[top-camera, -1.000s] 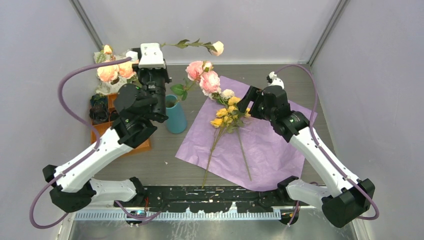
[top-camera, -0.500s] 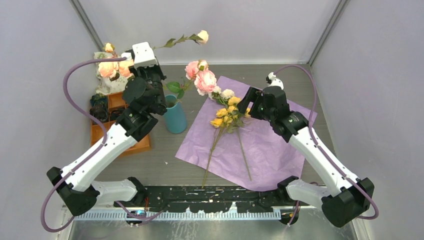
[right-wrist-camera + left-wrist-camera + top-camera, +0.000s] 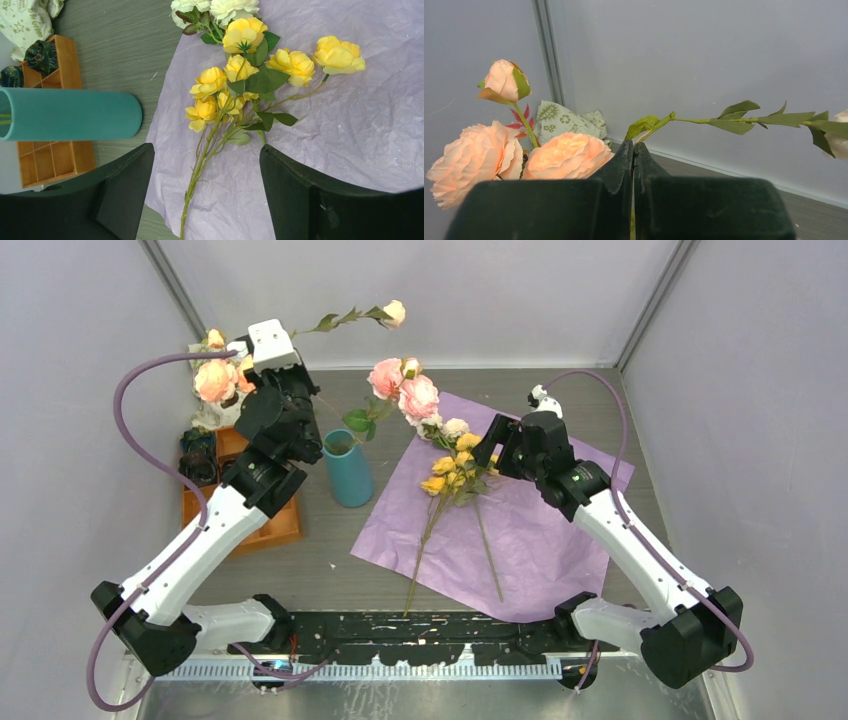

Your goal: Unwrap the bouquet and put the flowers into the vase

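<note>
Grey worktop [image 3: 330, 560]: left gripper [image 3: 633, 150], clamped on a leafy cream rose stem [image 3: 734, 119], has swung toward the far-left corner, away from the teal cylindrical vase [image 3: 350, 475], so insertion needs realigning; right gripper [image 3: 205, 150] open

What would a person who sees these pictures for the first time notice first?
A long-stemmed cream rose, pinched in the shut left tool, is held high at the back left. Yellow roses lie on a lilac paper sheet under the open right tool; a teal vase stands just left of the sheet.
</note>
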You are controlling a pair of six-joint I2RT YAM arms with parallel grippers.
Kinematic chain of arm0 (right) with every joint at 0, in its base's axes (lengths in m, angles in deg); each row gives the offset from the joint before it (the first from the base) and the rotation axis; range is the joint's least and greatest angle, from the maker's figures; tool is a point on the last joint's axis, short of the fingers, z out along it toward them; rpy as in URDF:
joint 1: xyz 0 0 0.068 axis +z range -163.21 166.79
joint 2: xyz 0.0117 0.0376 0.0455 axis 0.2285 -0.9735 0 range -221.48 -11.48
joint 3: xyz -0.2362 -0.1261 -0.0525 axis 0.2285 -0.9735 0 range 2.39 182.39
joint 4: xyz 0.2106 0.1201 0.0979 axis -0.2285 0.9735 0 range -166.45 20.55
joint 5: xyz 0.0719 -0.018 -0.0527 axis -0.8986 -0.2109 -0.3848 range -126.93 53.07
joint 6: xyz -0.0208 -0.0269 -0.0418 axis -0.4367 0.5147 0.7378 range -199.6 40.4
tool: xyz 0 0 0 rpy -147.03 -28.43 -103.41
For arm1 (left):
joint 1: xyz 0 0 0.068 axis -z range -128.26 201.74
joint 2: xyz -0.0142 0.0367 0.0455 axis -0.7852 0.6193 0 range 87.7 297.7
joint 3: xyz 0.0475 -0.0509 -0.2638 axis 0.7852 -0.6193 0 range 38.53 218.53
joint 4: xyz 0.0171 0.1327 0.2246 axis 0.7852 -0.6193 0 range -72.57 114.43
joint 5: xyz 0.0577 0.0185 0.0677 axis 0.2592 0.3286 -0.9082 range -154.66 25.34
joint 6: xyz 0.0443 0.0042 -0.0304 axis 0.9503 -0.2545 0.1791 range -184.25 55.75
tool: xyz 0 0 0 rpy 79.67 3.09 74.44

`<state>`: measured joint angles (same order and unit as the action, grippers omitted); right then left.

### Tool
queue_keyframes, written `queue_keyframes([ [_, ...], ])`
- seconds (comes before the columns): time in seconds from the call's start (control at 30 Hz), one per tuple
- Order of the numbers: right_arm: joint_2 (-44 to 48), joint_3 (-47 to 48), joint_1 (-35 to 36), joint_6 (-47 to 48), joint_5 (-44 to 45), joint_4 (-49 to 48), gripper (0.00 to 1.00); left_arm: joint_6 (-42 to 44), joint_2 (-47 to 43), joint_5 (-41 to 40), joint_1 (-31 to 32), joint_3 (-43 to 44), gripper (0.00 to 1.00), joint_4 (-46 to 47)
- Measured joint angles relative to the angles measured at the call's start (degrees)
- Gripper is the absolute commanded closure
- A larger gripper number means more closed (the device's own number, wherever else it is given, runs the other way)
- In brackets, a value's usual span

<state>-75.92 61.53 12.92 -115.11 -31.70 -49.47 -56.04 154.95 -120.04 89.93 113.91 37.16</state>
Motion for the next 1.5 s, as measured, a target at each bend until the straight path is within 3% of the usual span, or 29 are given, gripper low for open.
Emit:
queue_keyframes([
  [0.33, -0.5, -0.11, 0.0, -0.26, -0.48, -0.48, 0.18, 1.22, 0.46, 1.25, -1.53, 1.05, 1.0, -1.11],
  [0.73, -2.97, -0.35, 0.0, -1.11, -2.03, -1.7, 0.18, -0.35, 0.81, 9.75, -1.57, 8.39, 1.0, -10.67],
  [1.5, -3.13, -1.57, 0.0, -1.14, -2.34, -2.56, 0.17, -3.58, 1.92, 10.84, -1.6, 0.48, 1.0, -11.41],
])
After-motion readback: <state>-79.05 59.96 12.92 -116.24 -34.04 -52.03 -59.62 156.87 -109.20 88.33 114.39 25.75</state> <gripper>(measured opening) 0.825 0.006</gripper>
